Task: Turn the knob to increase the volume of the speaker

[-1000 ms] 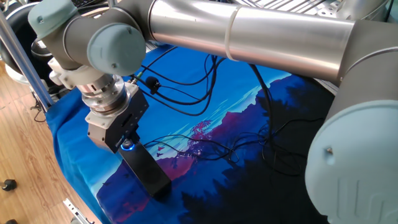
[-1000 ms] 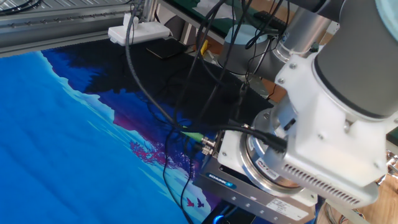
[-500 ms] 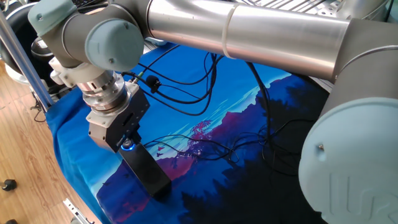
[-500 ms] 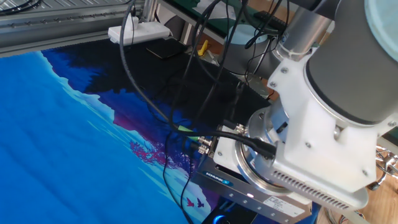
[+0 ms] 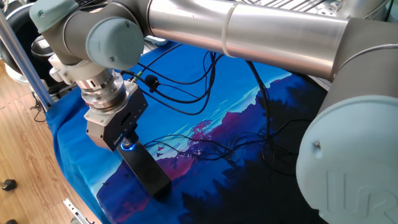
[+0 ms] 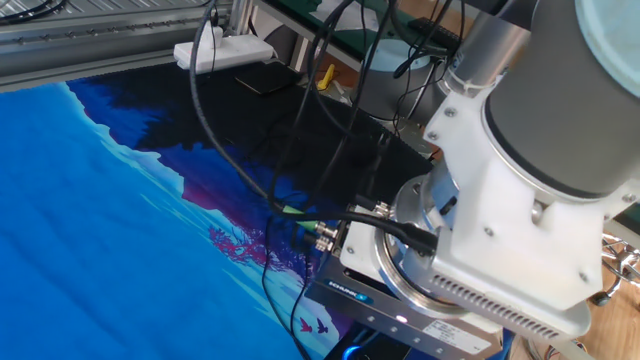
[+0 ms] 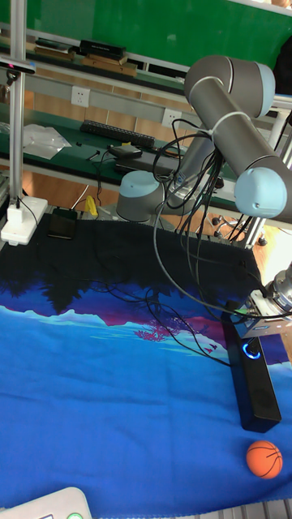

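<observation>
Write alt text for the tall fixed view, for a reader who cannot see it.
A grey robot arm reaches down at the right edge so its gripper sits at a glowing blue knob on a long black speaker, which lies on a blue landscape-print cloth. An orange ball lies just past the speaker's near end, and black cables trail across the cloth.

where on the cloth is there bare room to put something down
The widest free patch is the blue cloth left of the speaker, below the loose cables. It is crowded along the right edge, where the gripper sits over the knob, and an orange ball lies past the speaker's near end.
</observation>
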Controlling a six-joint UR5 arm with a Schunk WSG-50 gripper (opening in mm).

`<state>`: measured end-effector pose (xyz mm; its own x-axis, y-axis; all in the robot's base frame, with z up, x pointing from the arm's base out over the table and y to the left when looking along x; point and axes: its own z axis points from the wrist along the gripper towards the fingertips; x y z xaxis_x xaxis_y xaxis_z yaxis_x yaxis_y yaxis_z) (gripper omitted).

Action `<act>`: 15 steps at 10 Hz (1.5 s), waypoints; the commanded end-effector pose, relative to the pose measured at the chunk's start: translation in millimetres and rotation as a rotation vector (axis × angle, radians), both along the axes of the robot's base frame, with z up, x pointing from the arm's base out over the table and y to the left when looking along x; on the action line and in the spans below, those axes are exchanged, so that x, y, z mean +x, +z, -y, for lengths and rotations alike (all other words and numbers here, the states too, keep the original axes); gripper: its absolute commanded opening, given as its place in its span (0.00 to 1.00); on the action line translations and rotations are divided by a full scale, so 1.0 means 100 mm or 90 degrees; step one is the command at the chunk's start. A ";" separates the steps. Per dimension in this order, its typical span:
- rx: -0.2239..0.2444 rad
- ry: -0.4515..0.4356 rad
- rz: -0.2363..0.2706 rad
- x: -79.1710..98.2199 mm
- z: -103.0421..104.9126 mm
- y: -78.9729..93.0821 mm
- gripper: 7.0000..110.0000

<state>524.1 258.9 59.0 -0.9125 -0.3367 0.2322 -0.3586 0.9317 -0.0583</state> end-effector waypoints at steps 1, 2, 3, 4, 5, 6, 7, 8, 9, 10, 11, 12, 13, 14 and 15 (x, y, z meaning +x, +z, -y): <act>-0.012 -0.017 -0.029 -0.11 0.04 0.05 0.00; -0.008 -0.026 -0.032 -0.12 0.02 0.05 0.00; 0.001 -0.035 -0.031 -0.12 -0.03 0.04 0.00; 0.001 -0.040 -0.029 -0.12 -0.03 0.04 0.00; -0.005 -0.045 -0.021 -0.09 -0.01 0.03 0.00; 0.002 -0.042 -0.007 -0.03 -0.03 0.02 0.00; 0.013 -0.043 0.017 0.06 -0.07 -0.01 0.00; 0.029 -0.045 0.041 0.15 -0.13 -0.03 0.00; 0.045 -0.042 0.046 0.18 -0.19 -0.03 0.00; 0.041 -0.040 0.047 0.19 -0.17 -0.05 0.00; 0.038 -0.041 0.038 0.14 -0.16 -0.03 0.00; 0.020 -0.035 0.023 0.07 -0.08 0.00 0.00; 0.014 -0.024 -0.005 -0.02 -0.05 0.05 0.00; 0.008 -0.016 -0.013 -0.02 -0.01 0.06 0.00; 0.010 -0.019 -0.013 -0.01 -0.02 0.04 0.00</act>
